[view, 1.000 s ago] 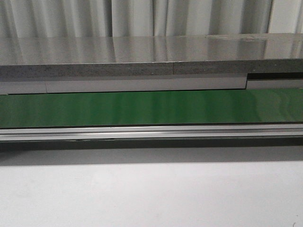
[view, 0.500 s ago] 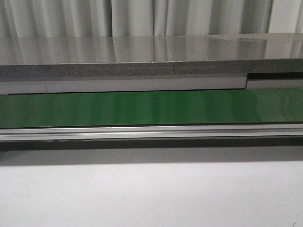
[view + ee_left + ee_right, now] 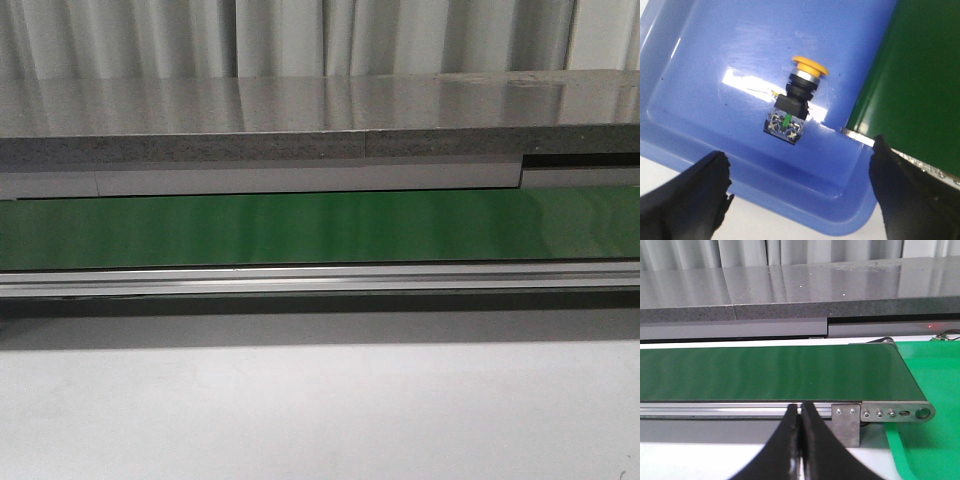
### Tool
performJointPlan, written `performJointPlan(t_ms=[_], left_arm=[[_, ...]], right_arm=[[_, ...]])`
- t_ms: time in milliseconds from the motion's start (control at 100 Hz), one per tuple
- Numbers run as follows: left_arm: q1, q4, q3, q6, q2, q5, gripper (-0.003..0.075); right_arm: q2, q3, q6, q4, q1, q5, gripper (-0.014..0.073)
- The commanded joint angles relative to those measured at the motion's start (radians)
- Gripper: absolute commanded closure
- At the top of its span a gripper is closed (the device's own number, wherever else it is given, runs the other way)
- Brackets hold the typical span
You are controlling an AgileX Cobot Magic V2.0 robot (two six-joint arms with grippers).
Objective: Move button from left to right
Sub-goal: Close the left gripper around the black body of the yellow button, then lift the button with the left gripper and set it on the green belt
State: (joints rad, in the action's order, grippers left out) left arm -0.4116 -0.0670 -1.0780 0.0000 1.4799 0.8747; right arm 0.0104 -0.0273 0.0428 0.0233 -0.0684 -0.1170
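The button (image 3: 794, 102), yellow-orange cap on a black body with green and grey marks, lies on its side in a blue tray (image 3: 700, 85) in the left wrist view. My left gripper (image 3: 800, 187) is open, its two black fingers wide apart above the tray's near rim, short of the button. My right gripper (image 3: 800, 412) is shut and empty, its fingers pressed together in front of the green conveyor belt (image 3: 765, 372). Neither gripper nor the button shows in the front view.
The green belt (image 3: 320, 228) with its metal rail (image 3: 320, 278) runs across the front view, a grey stone ledge (image 3: 300, 115) behind it. A green tray (image 3: 930, 440) lies past the belt's end in the right wrist view. The belt's edge (image 3: 915, 75) borders the blue tray.
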Motion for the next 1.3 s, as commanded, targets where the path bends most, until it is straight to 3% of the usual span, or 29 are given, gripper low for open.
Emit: performJointPlan(t_ms=[0,1290], left_arm=[[-0.005,-0.022,-0.048,0.0,0.013,-0.057,0.0174],[-0.005,-0.003,-0.098,0.0,0.376,-0.132,0.0174]], right_arm=[[0.02,0.015,-0.003,-0.005,-0.002,0.076,0.0661],[0.02,0.015,-0.003,-0.005,-0.002,0.076,0.0661]])
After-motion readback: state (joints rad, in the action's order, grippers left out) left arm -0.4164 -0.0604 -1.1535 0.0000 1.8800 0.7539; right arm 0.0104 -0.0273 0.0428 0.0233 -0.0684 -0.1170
